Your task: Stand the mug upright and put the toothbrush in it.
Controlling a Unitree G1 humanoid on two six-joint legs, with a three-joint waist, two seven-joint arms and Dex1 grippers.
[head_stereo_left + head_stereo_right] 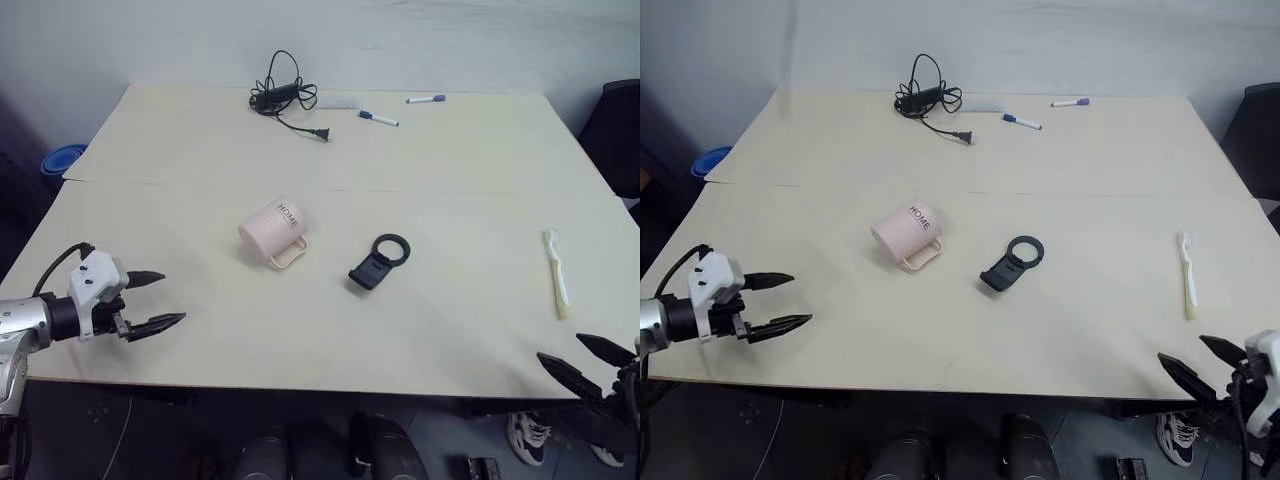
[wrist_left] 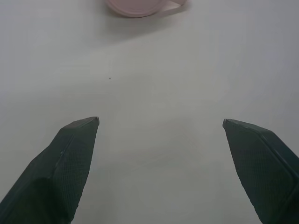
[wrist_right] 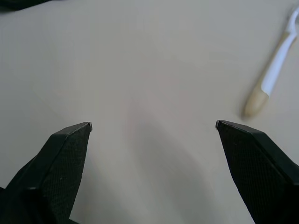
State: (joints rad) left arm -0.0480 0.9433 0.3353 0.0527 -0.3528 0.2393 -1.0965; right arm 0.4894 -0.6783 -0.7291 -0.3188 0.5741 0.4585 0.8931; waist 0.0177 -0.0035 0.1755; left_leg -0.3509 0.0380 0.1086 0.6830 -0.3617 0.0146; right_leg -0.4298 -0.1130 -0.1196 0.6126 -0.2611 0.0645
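The pale pink mug (image 1: 274, 231) lies on its side near the middle of the table, its "HOME" lettering up and its handle toward the front. Its edge also shows in the left wrist view as the mug (image 2: 140, 6). The cream-white toothbrush (image 1: 556, 272) lies flat near the table's right side, bristle end away from me; the toothbrush (image 3: 273, 74) shows in the right wrist view too. My left gripper (image 1: 160, 300) hovers open over the front left of the table, well short of the mug. At the front right edge my right gripper (image 1: 588, 358) is open and empty, nearer to me than the toothbrush.
A black ring-shaped holder (image 1: 380, 261) lies between mug and toothbrush. At the far side of the table (image 1: 450, 170) lie a coiled black cable with plug (image 1: 283, 94) and two white marker pens (image 1: 379, 118) (image 1: 426, 99). A blue bowl (image 1: 62, 158) sits off the left edge.
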